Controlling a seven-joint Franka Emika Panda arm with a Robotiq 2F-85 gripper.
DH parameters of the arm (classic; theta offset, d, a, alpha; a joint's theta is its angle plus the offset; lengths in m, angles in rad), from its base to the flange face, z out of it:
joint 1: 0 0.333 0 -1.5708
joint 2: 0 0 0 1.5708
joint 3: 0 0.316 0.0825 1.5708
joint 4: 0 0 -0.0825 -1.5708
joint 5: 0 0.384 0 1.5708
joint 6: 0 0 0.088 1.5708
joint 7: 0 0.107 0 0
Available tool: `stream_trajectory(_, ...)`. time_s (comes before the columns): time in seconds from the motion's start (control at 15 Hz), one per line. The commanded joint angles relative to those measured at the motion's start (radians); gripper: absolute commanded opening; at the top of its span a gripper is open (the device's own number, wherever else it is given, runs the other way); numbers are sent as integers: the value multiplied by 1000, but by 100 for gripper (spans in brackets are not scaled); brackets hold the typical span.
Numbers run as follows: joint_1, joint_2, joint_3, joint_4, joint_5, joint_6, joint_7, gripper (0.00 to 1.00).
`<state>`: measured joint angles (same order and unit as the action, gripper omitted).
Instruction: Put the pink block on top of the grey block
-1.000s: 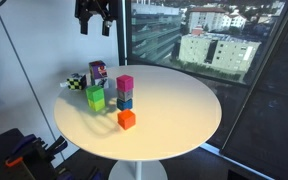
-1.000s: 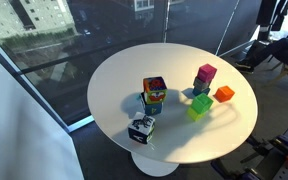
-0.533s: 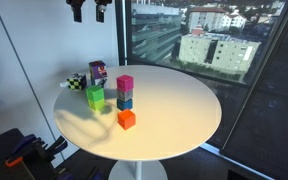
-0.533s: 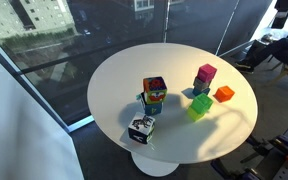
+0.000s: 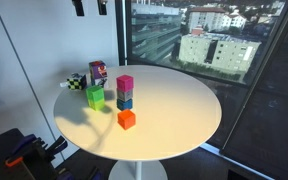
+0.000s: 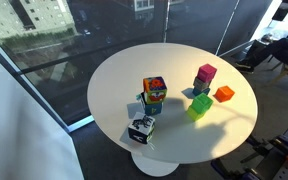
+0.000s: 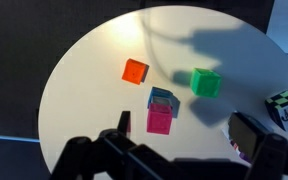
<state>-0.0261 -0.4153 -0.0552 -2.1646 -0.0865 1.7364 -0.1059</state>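
Observation:
The pink block [image 5: 125, 83] sits on top of a small stack on the round white table [image 5: 179, 110]. It also shows in the other exterior view [image 6: 206, 73] and in the wrist view [image 7: 160, 121]. The grey block [image 5: 125, 94] is directly under it, with a blue block below that; its edge shows in the wrist view [image 7: 164, 100]. My gripper [image 7: 184, 130] is open and empty, high above the table and well clear of the stack. In an exterior view only its fingertips [image 5: 90, 6] show at the top edge.
An orange-red cube [image 5: 127, 119] lies in front of the stack and a lime-green cube [image 5: 95, 97] beside it. A purple-and-white box [image 5: 98, 72] and a black and yellow-green checkered cube [image 5: 75, 83] stand near the table's edge. A window wall is behind.
My gripper has risen, almost leaving the top of the exterior view. The blocks have not moved.

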Motion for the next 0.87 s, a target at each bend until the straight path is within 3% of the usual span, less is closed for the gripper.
stream_trajectory(0.0, 1, -57, -13, -52, 12, 58, -22, 100)
stream_trajectory(0.8, -2, -52, -6, -57, 1, 68, -1, 100)
